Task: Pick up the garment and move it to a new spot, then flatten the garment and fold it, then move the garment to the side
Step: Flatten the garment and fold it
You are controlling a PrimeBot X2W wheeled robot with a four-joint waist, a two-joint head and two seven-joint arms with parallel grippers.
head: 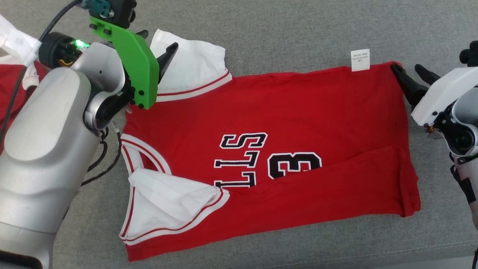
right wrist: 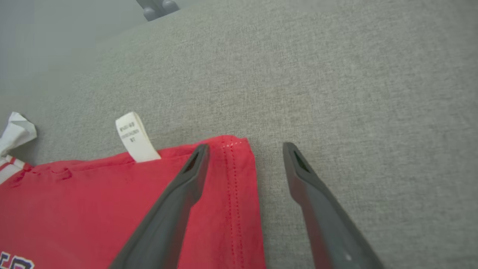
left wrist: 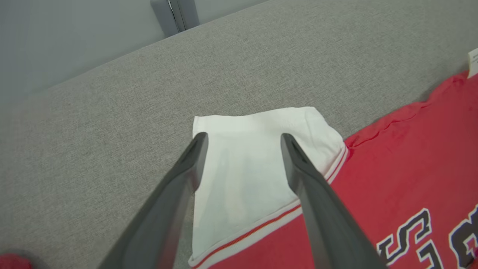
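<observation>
- The jersey [head: 298,112] lies spread sideways on the grey counter [head: 283,33]. Its collar end is toward my left arm and its hem toward my right.
- My left fingers [left wrist: 243,139] stand wide and hold nothing. They are above the white sleeve [left wrist: 254,168] at the jersey's far edge, one on each side of it. I cannot tell whether the tips touch the cloth.
- My right fingers [right wrist: 245,145] are also wide and empty. They are at the jersey's far hem corner [right wrist: 233,157], one over the red cloth and one over bare counter just past the hem. The white tag [right wrist: 134,138] sticks out from the far edge close by.
- I judge the move to a new spot and the flattening done, since the body lies smooth with only light creases.
- Folding looks begun. The jersey's near edge is turned up in a long band that covers the lower part of the lettering [head: 239,157]. The near sleeve [head: 168,201] lies crumpled on top at the collar end.
- Still to do, as I read it: grip the two far corners, bring the far edge over, finish the folds, then move the jersey to the side.
- Neither far corner is gripped yet.
</observation>
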